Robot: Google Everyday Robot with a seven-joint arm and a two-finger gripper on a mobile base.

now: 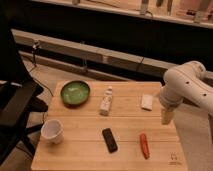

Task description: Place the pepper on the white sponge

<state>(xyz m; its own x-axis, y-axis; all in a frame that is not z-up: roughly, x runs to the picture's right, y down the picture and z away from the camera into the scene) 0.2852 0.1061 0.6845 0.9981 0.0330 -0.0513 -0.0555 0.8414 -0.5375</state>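
Observation:
The pepper (144, 145), slim and red-orange, lies on the wooden table (85, 145) near its front right. The white sponge (147, 102), a small flat white block, lies at the table's right side, farther back. My gripper (166, 118) hangs down from the white arm at the table's right edge, between the sponge and the pepper and to their right, above the table. It holds nothing that I can see.
A green bowl (75, 92) stands at the back left, a white bottle (106, 101) lies in the middle, a white cup (52, 130) at the front left, a black remote (109, 139) left of the pepper. A black chair (15, 110) stands left of the table.

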